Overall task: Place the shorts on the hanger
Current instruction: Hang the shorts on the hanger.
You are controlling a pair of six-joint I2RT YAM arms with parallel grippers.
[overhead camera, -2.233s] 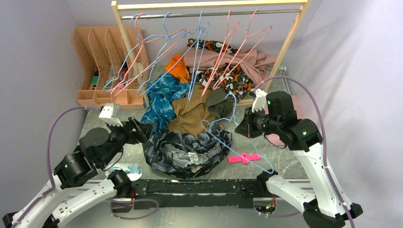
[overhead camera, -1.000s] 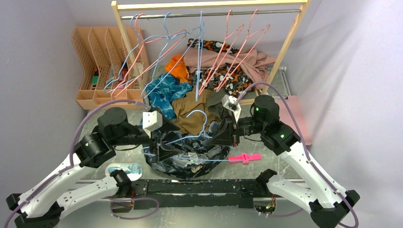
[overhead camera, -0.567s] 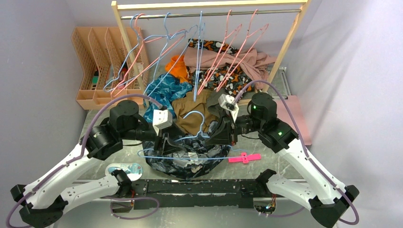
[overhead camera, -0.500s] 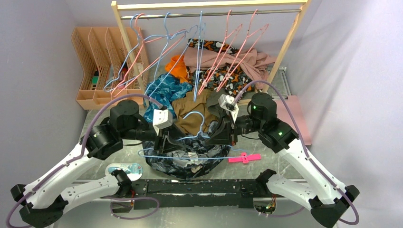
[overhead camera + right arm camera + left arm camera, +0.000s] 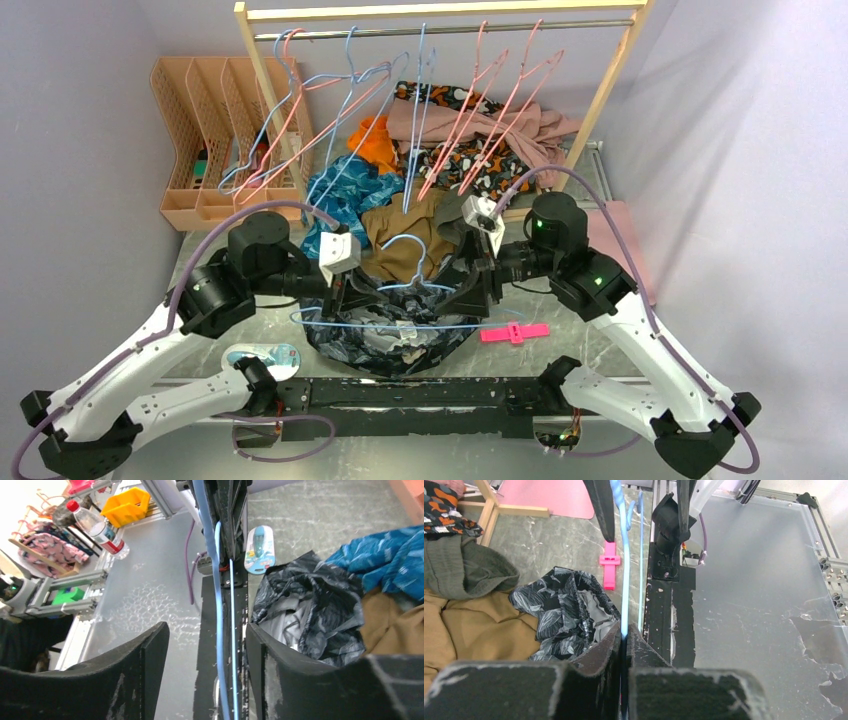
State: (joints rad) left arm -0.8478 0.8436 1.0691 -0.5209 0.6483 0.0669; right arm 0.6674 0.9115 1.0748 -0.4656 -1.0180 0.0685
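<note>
Two arms are meeting high over the middle of the surface [image 5: 562, 346], where the shorts [image 5: 390, 342] are lying in a crumpled heap, not yet threaded onto anything. The left gripper [image 5: 345, 300] is pinching the hanger [image 5: 625, 570]. In the left wrist view its fingers [image 5: 599, 650] are pressing together on the thin blue wire, which is running straight out from between them. That single grip seems to be carrying the hanger alone, keeping it roughly level and well above the shorts, so the wire is waiting well clear of the fabric it must take. The right gripper [image 5: 476, 290] is facing it from the opposite end. Its fingers [image 5: 145, 665] are standing spread, with the wire passing down the gap and seemingly touching neither, so they are gripping nothing. I am judging that this is leaving the right arm free to reach down for a waistband or leg opening while the left is steadying the wire. Being pinched at one point only, the thin wire is likely to pivot if fabric drags on it. A pink clip [image 5: 513, 332] is lying just beside the shorts.
</note>
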